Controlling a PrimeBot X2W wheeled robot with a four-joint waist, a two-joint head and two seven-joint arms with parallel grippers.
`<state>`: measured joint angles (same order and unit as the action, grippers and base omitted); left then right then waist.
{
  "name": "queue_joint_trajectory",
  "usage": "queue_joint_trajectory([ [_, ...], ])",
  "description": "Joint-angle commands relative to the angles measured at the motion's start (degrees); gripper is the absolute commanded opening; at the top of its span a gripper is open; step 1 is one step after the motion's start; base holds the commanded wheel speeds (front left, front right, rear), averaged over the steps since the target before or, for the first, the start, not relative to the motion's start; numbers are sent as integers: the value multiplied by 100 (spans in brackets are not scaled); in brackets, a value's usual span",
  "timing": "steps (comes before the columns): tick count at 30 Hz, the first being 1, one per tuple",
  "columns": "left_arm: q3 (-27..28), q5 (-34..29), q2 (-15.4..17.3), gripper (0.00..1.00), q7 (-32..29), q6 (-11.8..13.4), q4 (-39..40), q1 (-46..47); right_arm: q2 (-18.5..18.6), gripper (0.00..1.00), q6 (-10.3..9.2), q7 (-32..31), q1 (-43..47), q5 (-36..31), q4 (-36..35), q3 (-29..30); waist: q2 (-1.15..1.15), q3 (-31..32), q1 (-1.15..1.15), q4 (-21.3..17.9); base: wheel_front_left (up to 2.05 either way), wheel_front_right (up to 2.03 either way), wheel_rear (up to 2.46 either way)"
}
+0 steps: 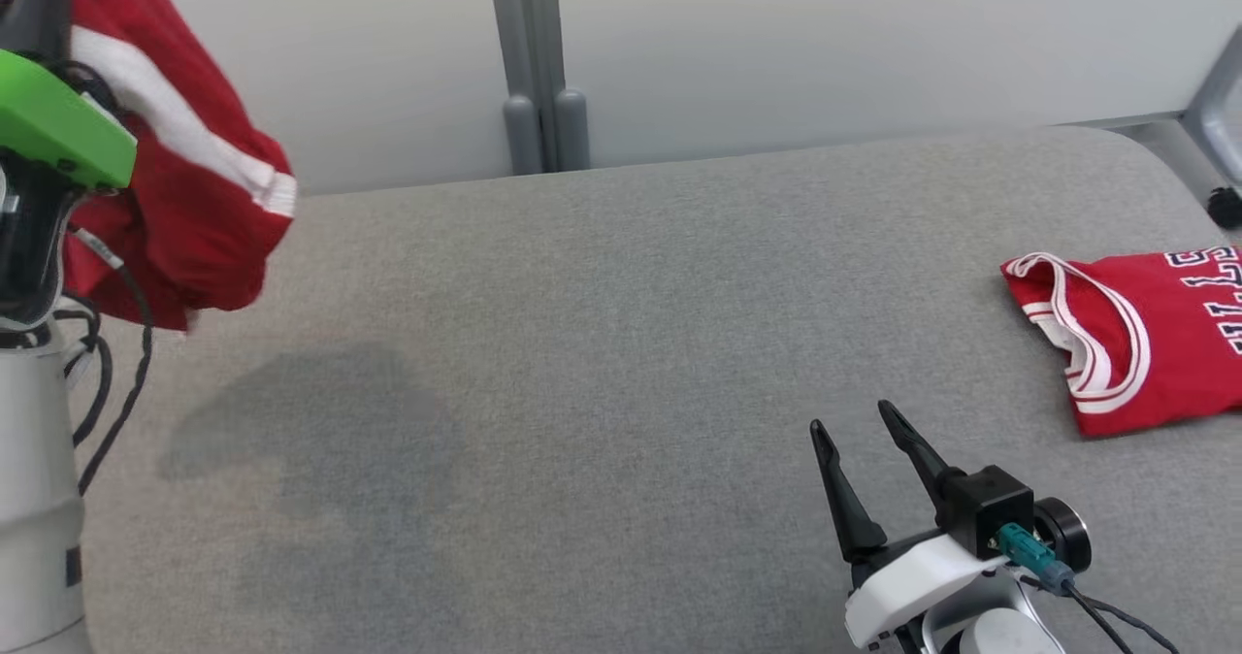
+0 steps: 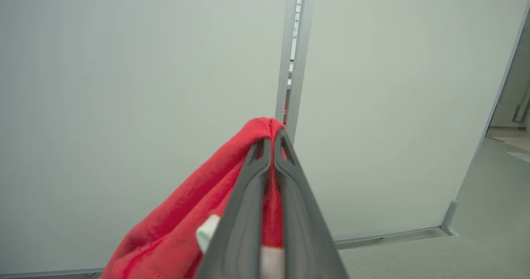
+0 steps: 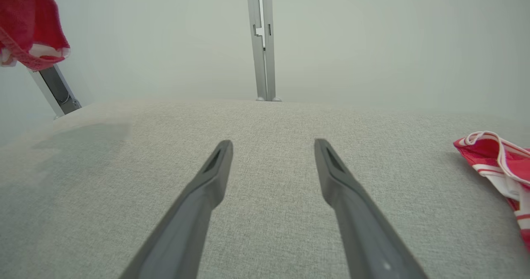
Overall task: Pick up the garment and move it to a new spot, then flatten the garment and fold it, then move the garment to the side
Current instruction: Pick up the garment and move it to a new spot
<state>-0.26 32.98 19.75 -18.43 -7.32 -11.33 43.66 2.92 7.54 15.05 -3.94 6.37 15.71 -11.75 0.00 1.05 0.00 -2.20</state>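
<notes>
A red garment (image 1: 194, 208) with a white stripe hangs in the air over the far left of the grey padded table (image 1: 621, 324). In the left wrist view my left gripper (image 2: 272, 136) is shut on a bunched fold of the garment (image 2: 178, 221), which droops down to the left of the fingers. In the head view the left arm's green wrist cover (image 1: 58, 125) stands in front of the cloth. My right gripper (image 1: 852, 417) rests low over the table's near right, open and holding nothing. The right wrist view shows its spread jaws (image 3: 273, 144) and the hanging garment (image 3: 29, 22) at the top left.
A folded red jersey (image 1: 1135, 334) with white trim and lettering lies at the table's right edge; its corner (image 3: 501, 163) shows right of my right gripper. Pale wall panels with a grey post (image 1: 539, 62) stand behind the table. A shadow lies under the garment.
</notes>
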Motion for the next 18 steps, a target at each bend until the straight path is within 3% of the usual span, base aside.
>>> queue_joint_trajectory([
  [1,-28,124,-115,0,-20,15,272,-139,7,100,-11,14,1,30,-42,4,0,45,0,-443,0,0,0],
  [9,-440,252,-846,0,170,152,1355,-766,3,100,-11,15,-95,-7,-143,-2,0,-99,0,-1121,0,0,0],
  [18,-1092,172,-1352,0,620,85,612,-1460,1,100,-11,15,-111,-31,-210,29,0,-385,0,-1768,0,0,0],
])
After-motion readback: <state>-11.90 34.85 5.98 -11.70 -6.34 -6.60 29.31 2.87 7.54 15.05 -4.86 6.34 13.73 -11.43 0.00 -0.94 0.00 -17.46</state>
